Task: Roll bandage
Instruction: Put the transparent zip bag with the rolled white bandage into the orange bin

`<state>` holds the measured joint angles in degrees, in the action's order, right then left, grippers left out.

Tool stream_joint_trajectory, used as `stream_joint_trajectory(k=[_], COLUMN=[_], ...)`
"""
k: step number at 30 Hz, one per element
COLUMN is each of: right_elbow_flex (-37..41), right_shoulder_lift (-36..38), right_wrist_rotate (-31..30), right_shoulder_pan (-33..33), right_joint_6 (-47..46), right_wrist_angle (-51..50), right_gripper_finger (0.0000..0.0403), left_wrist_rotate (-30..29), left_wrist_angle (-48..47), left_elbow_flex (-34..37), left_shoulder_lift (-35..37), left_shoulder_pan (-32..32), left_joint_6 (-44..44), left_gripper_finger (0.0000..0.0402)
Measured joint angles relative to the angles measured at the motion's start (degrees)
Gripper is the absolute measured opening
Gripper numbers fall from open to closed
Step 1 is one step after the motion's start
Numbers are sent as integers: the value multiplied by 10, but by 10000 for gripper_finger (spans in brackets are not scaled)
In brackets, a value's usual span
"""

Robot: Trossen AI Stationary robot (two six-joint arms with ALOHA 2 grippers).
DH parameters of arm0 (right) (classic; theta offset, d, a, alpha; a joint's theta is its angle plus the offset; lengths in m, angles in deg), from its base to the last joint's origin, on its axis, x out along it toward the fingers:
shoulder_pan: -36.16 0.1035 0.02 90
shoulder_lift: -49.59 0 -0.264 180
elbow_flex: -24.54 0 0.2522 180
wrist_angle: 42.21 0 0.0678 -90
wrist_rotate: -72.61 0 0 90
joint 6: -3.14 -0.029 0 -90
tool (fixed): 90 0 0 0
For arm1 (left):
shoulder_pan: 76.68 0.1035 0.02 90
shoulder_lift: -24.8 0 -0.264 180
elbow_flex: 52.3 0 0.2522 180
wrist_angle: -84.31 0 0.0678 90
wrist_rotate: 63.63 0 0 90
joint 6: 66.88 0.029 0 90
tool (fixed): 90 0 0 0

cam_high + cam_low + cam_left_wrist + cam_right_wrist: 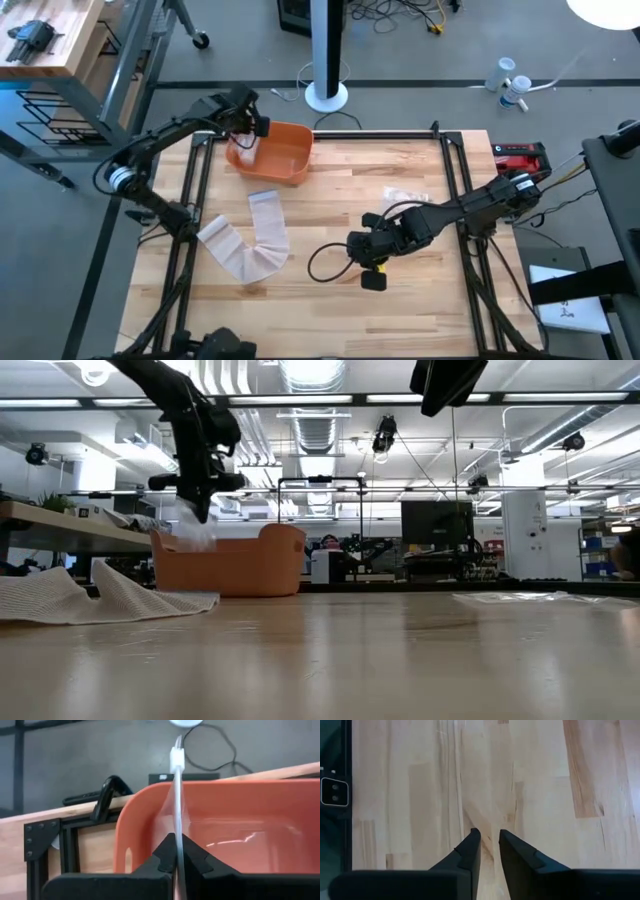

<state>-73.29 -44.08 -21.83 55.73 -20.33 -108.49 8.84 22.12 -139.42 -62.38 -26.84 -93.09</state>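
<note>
The left gripper point(243, 128) hangs over the left rim of an orange tub point(285, 150) that stands near the table's point(330, 300) far edge, left of the middle. In the left wrist view its two dark fingers point(162, 855) are pressed together on a thin clear plastic wrapper point(177, 800), which stands up edge-on from between them, with a small white tab at its far end. In the low view the same gripper point(200, 505) is above the tub point(235, 565) at its left side, with the pale wrapper point(190, 532) dangling from it just at the rim.

The bandage point(250, 240) lies unrolled on the table's left half, nearer the front than the tub and close to it. It is a long pale mesh strip, folded into a loose zigzag: one end points toward the tub, the strip bends near the front, and the other end runs toward the left edge. The low view shows it as a crumpled white heap point(90, 595) at the left side of the table.

The right gripper point(372, 272) hangs well above bare wood near the middle of the table, toward the front. Its fingers point(470, 850) stand a small gap apart and hold nothing. A second flat clear wrapper point(405, 195) lies on the wood right of the middle.
</note>
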Motion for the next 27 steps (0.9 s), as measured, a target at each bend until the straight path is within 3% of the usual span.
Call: stream_joint_trajectory(k=[3, 9, 18, 27], right_elbow_flex=[0, 0, 0, 0], right_shoulder_lift=[0, 0, -1, -2], right_wrist_rotate=[0, 0, 0, 0], right_shoulder_pan=[3, 9, 9, 9], right_joint_6=[-1, -1, 0, -21], right_wrist_angle=[0, 1, 6, 5], right_gripper_finger=[57, 48, 63, 74], left_wrist_rotate=[-7, -83, -91, -76], left_wrist_angle=[-4, -39, -61, -92], left_elbow_flex=[0, 0, 0, 0], left_shoulder_lift=[-19, -29, -29, -29], left_shoulder_pan=[4, 9, 21, 22], left_joint_6=[0, 29, 45, 46], left_gripper_finger=[0, 0, 4, 67])
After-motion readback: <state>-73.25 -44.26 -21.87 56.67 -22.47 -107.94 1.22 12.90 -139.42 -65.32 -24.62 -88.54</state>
